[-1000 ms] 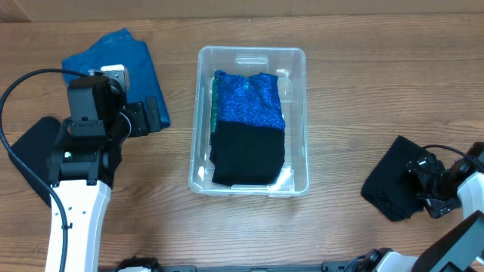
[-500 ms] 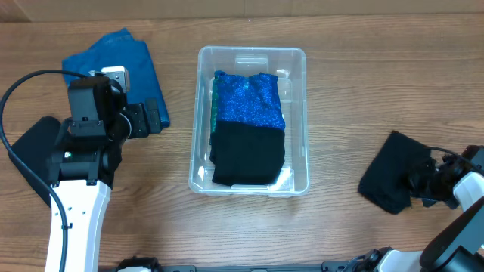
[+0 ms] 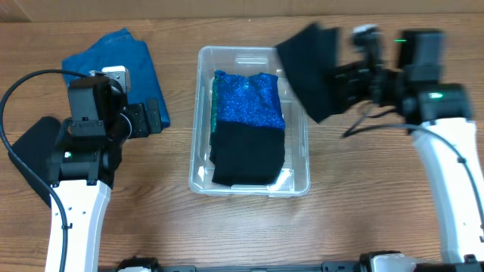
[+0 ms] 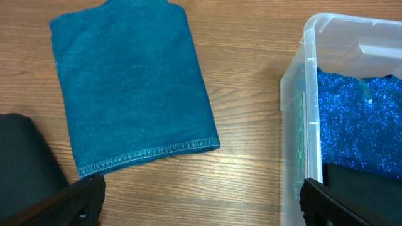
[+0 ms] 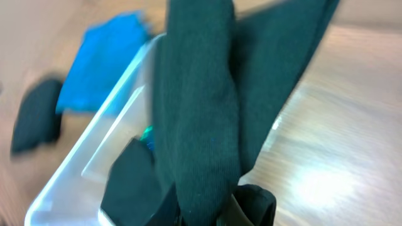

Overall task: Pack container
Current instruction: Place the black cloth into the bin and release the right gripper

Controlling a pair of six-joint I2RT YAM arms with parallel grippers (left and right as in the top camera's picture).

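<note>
The right gripper (image 3: 342,80) has swung up from the table's 4 o'clock area, where it sat on the black cloth (image 3: 310,66) a moment ago, and now holds that cloth in the air at about 1 o'clock. The cloth hangs over the far right corner of the container (image 3: 252,51). The gripper is pinching the cloth, which rises as a blurred dark fold from between its fingers in the right wrist view. The container sits at the centre of the table (image 3: 378,204), long side running 12 to 6. Inside it a sparkly blue fabric (image 3: 249,102) fills the 12 o'clock half and a folded black piece (image 3: 248,155) the 6 o'clock half. The left gripper (image 3: 150,115) hangs at 9 o'clock of the container, apart from its wall, fingers spread wide with nothing between them. Under and beyond it, toward 10 o'clock, a teal towel (image 4: 132,81) lies flat on the wood. A further dark fabric (image 3: 34,151) lies at the table's 8 o'clock edge.
</note>
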